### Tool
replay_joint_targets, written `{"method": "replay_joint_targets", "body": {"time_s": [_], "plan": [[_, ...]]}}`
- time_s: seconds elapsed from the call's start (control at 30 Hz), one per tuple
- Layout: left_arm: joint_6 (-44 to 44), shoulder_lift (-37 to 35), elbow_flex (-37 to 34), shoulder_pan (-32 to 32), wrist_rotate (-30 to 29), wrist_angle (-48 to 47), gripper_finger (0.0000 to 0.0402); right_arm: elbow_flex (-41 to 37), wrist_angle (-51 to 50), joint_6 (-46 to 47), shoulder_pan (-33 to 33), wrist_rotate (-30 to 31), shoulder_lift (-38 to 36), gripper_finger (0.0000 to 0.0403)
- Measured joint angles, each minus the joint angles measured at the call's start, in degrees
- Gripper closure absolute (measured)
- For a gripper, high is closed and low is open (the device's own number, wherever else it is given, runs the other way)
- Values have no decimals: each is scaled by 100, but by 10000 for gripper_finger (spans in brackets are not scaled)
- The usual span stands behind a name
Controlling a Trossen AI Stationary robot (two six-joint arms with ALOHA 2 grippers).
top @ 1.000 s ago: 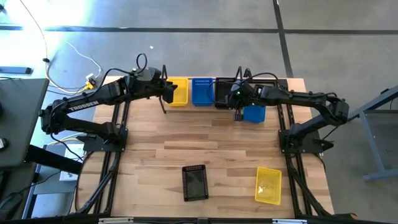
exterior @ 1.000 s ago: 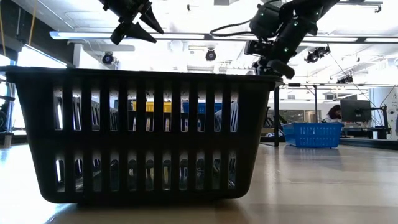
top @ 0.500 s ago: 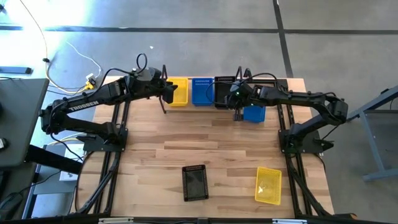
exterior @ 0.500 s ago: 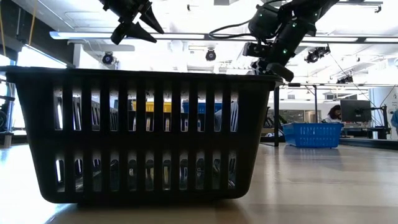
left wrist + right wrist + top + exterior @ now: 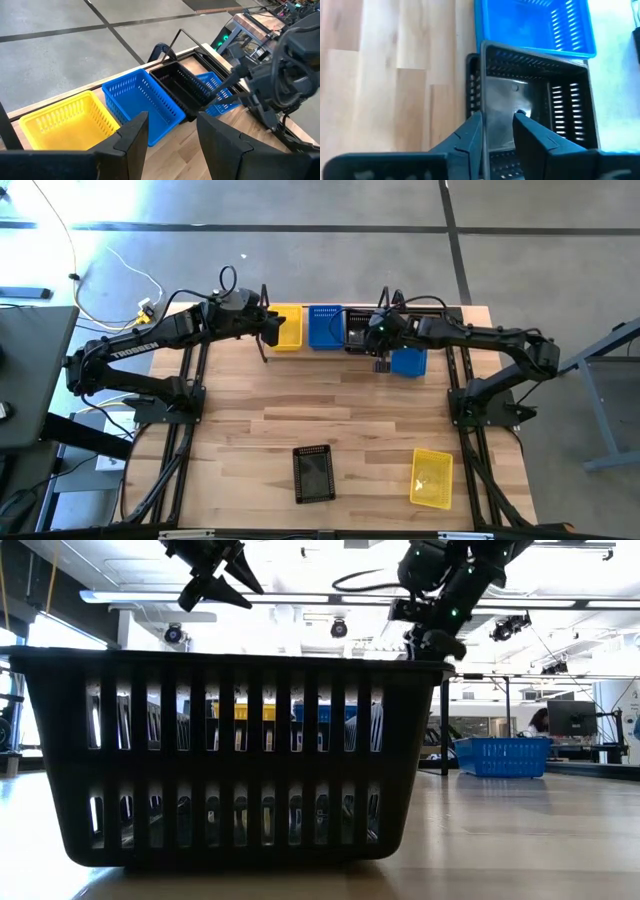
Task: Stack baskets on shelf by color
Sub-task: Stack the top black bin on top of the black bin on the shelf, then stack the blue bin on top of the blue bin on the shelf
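Note:
On the shelf [image 5: 161, 49] at the table's far edge stand a yellow basket [image 5: 288, 327], a blue basket [image 5: 325, 326] and two stacked black baskets [image 5: 358, 328] in a row. My right gripper [image 5: 497, 132] hovers over the upper black basket [image 5: 535, 105], open, one finger on each side of the basket's near wall [image 5: 483, 95]. My left gripper [image 5: 172, 137] hangs open above the table beside the yellow basket [image 5: 65, 122], with nothing in it. A loose blue basket [image 5: 408, 362] sits on the table by the shelf's right end. A black basket [image 5: 314, 473] and a yellow basket [image 5: 432, 477] lie near the front edge. My right gripper comes from above, pointing down, with one finger inside the black basket and one outside its near wall [image 5: 483, 107]. There is a gap between the fingers. Whether either finger touches the wall I cannot tell. The basket rests on the black basket under it.
The low view is mostly filled by the front black basket [image 5: 230, 755], with the loose blue one [image 5: 503, 755] behind it at the right. The bare wooden tabletop [image 5: 330, 405] lies between the shelf and the front baskets. A black tube frame [image 5: 185, 420] runs along both table sides.
My right gripper has risen a little above the black basket on the shelf. The basket has dropped onto the black basket under it.

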Motion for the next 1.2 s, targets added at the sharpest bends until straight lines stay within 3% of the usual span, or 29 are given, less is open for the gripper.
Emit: {"method": "replay_joint_targets", "body": {"time_s": [0.37,0.8,1.07,1.2], "plan": [[243,0,0,0,-3,0,245,838,-1708,1943,108,-64,-29,304],[1012,0,0,0,58,-4,245,930,-2561,3849,645,797,-883,304],[1205,0,0,-4,267,-2,245,919,-3832,4188,677,665,-1082,304],[1397,0,0,-4,267,-9,245,841,-4012,4209,677,469,-1086,304]]}}
